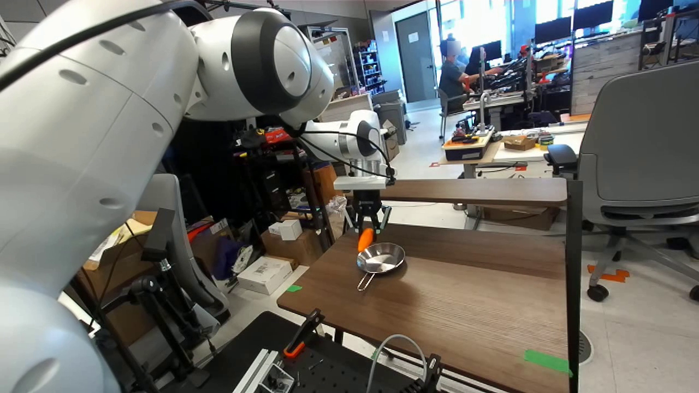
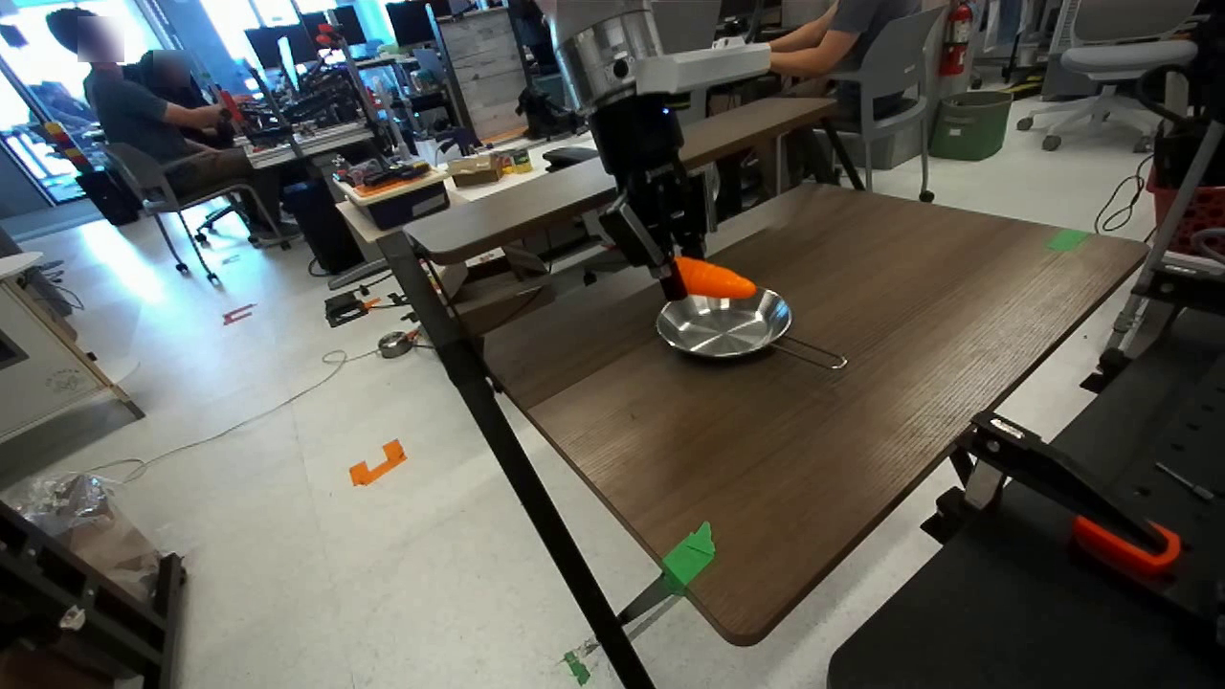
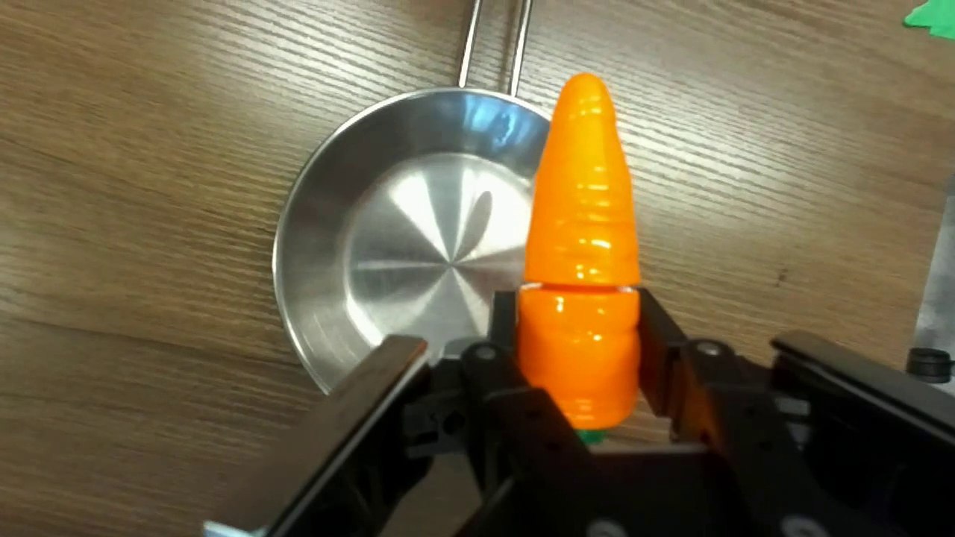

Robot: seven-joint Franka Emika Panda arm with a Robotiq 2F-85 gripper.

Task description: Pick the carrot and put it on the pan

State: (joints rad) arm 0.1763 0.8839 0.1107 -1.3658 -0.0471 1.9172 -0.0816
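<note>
looking at a cluttered lab, with seated person [image 1: 452, 76] far back and gray office chair [image 1: 647, 136] near the brown wood-grain table [image 2: 833, 421]. got green tape [image 2: 691, 557] along its edge, plus silver pan [image 3: 313, 224] on top, right side up, wire handle [image 3: 469, 45] out to one side. got gripper [image 3: 579, 328] clamped on orange carrot [image 3: 582, 186], fingers [image 3: 660, 335] on both sides of its thick end, tapered tip free. holding carrot up off the table, over pan's edge as seen in wrist view; can't tell if touching rim. also see black clamp [image 2: 1062, 478] on dark perforated platform [image 2: 995, 622] beside table.
</note>
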